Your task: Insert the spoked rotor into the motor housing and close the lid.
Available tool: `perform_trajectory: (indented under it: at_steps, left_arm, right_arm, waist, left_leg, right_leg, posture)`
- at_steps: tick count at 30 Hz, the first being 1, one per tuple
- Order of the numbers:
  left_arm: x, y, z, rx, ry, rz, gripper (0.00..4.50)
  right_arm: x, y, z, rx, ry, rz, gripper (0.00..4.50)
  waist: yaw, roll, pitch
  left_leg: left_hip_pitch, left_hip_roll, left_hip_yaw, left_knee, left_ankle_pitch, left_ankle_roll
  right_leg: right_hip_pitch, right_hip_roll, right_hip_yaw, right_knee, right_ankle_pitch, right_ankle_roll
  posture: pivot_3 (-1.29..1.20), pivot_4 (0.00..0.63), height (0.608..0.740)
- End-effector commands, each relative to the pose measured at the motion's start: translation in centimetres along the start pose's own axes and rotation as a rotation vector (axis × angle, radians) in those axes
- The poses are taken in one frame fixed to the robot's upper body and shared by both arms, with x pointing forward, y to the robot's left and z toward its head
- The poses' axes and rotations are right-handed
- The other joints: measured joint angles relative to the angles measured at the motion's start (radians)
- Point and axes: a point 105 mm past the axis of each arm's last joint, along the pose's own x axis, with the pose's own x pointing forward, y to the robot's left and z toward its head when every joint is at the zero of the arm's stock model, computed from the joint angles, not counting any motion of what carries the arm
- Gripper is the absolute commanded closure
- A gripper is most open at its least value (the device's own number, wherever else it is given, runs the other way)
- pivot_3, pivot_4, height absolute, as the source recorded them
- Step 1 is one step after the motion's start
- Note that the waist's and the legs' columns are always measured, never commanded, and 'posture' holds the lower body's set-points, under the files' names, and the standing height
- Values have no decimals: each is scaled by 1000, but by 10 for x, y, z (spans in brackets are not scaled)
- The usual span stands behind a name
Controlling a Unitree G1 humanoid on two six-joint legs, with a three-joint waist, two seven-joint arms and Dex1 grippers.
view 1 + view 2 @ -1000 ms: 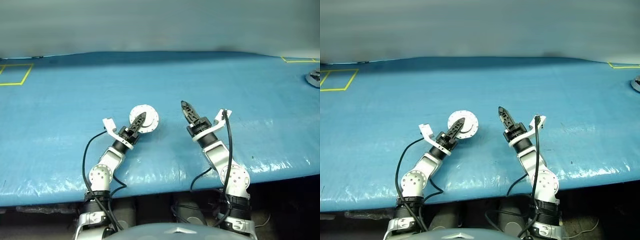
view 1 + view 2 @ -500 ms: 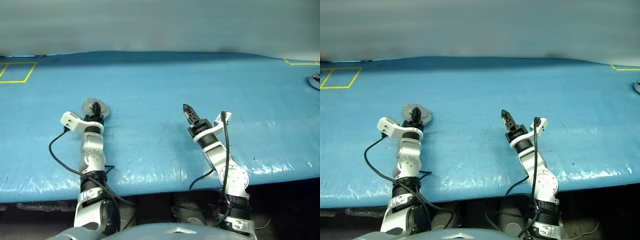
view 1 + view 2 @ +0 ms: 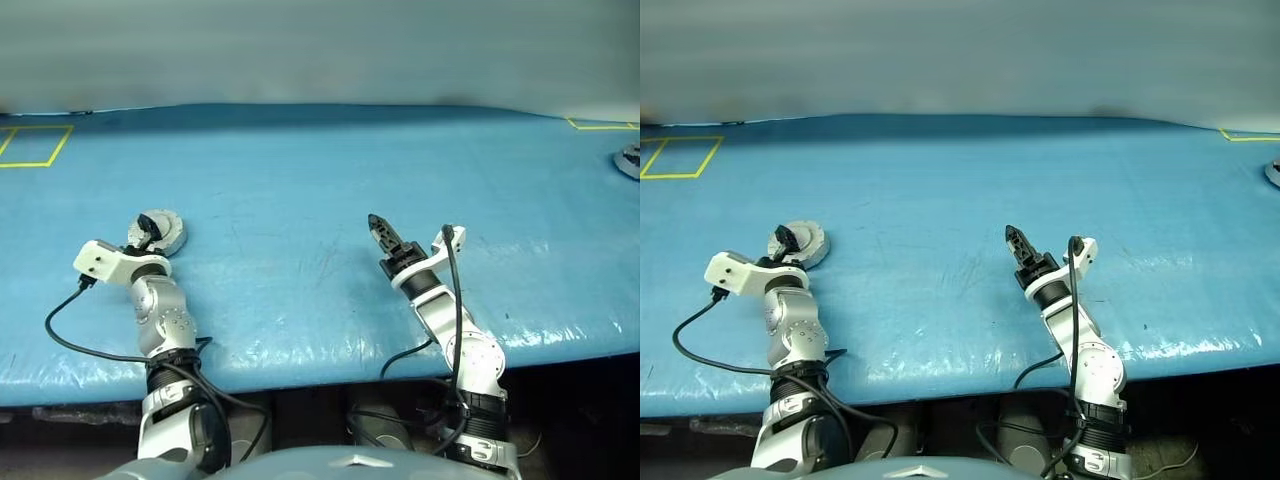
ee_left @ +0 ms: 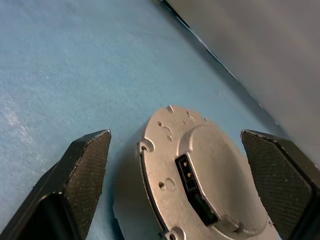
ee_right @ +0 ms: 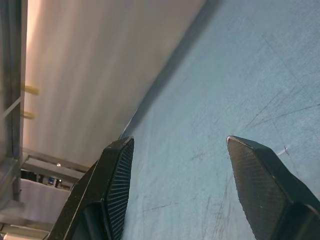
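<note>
The motor housing (image 3: 158, 232) lies at the left of the blue table as a flat round silver disc. In the left wrist view the motor housing (image 4: 200, 170) shows a plain grey face with a notched rim and a small black connector. I cannot tell whether that face is the lid. The spoked rotor is hidden. My left gripper (image 3: 148, 229) is open, one finger (image 4: 87, 165) on each side of the disc and clear of it. My right gripper (image 3: 376, 223) hovers open over bare table at the middle, nothing between its fingers (image 5: 117, 170).
A silvery part (image 3: 630, 160) sits at the far right edge of the table. A yellow taped square (image 3: 32, 146) marks the far left corner. The table's front edge (image 3: 320, 365) runs just below both forearms.
My left arm swung to the left with the housing in its jaws, then opened them; the housing now lies free between its fingers. The right arm has stayed put.
</note>
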Motion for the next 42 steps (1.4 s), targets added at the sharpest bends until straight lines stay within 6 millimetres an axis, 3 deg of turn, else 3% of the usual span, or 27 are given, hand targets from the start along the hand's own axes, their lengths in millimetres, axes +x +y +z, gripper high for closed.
perform_trajectory:
  at_steps: [1, 4, 6, 8, 11, 15, 18, 23, 26, 28, 29, 42]
  left_arm:
    - [1, -10, 51, -23, -203, -33, 65]
    - [-4, -31, 66, -19, -263, -133, 65]
    - [-12, -62, 63, 33, -250, -326, 65]
    - [-30, -97, 42, 72, -142, -575, 65]
    - [-64, -121, -2, 240, 64, -886, 65]
    - [-101, -118, -44, 419, 286, -1127, 65]
    - [-119, -107, -66, 589, 389, -1248, 65]
    - [-125, -102, -69, 658, 412, -1305, 65]
    - [-132, -98, -72, 687, 439, -1357, 0]
    - [-139, -96, -76, 672, 497, -1405, 0]
    - [-142, -95, -77, 666, 520, -1422, 0]
    - [-141, -100, -76, 671, 514, -1470, 0]
  right_arm:
    - [2, 7, 7, -21, -6, 30, 1370]
    - [1, 8, 11, -127, -17, 36, 1370]
    - [-1, 14, 11, -299, -6, 90, 1370]
    - [-2, 19, 12, -498, -28, 147, 1370]
    - [-4, 12, 18, -704, -29, 153, 1370]
    - [-11, -2, 28, -791, 69, 148, 1370]
    - [-19, -11, 39, -986, 124, 139, 1370]
    - [-24, -14, 56, -1130, 120, 142, 1370]
    - [-25, -20, 60, -1176, 122, 123, 789]
    - [-25, -17, 55, -1158, 126, 161, 124]
    - [-25, -15, 53, -1151, 126, 177, 55]
    - [-24, -24, 43, -1188, 152, 135, 55]
  waist:
    - [1, 0, 0]
    - [1, 0, 0]
    - [2, 0, 0]
    - [2, 0, 0]
    - [-1, 0, 0]
    - [-10, 0, 0]
    - [-14, 1, 1]
    - [-13, 0, 1]
    - [-10, 0, 1]
    - [-7, 0, 1]
    - [-6, 0, 1]
    - [1, 0, 1]
  left_leg:
    - [0, 0, 0, 0, 0, 0]
    - [0, 0, 0, 1, 0, 0]
    - [0, 0, 0, 2, 0, 0]
    - [0, -1, 0, 4, 0, 0]
    - [2, -1, 0, 6, 0, 0]
    - [8, 0, 3, 6, 0, 0]
    - [10, 1, 3, 6, 0, 0]
    - [10, 1, 4, 5, 0, 0]
    - [10, 1, 4, 4, 0, 0]
    - [10, 1, 5, 3, 0, 0]
    - [10, 1, 5, 3, 0, 0]
    - [10, 1, 5, 3, 0, 0]
  right_leg:
    - [0, 0, 0, 0, 0, -1]
    - [1, 0, 0, 0, 2, -3]
    - [1, 0, 0, 0, 1, -2]
    - [2, 0, 0, -1, -1, -1]
    - [5, 0, 1, -1, -1, -1]
    - [10, 0, 3, -1, -1, -2]
    - [10, 1, 3, 1, -2, -4]
    - [10, 1, 3, 1, -2, -4]
    - [10, 1, 4, 0, -2, -4]
    - [9, 1, 4, 0, -2, -4]
    - [9, 1, 4, 0, -2, -4]
    - [9, 1, 4, 0, -2, -4]
  posture:
    - [0, 150, 740]
    - [0, 150, 740]
    - [0, 150, 740]
    - [0, 150, 740]
    - [0, 150, 740]
    - [0, 150, 740]
    - [0, 150, 740]
    - [0, 150, 740]
    - [0, 150, 740]
    - [0, 150, 740]
    - [0, 150, 740]
    - [0, 150, 740]
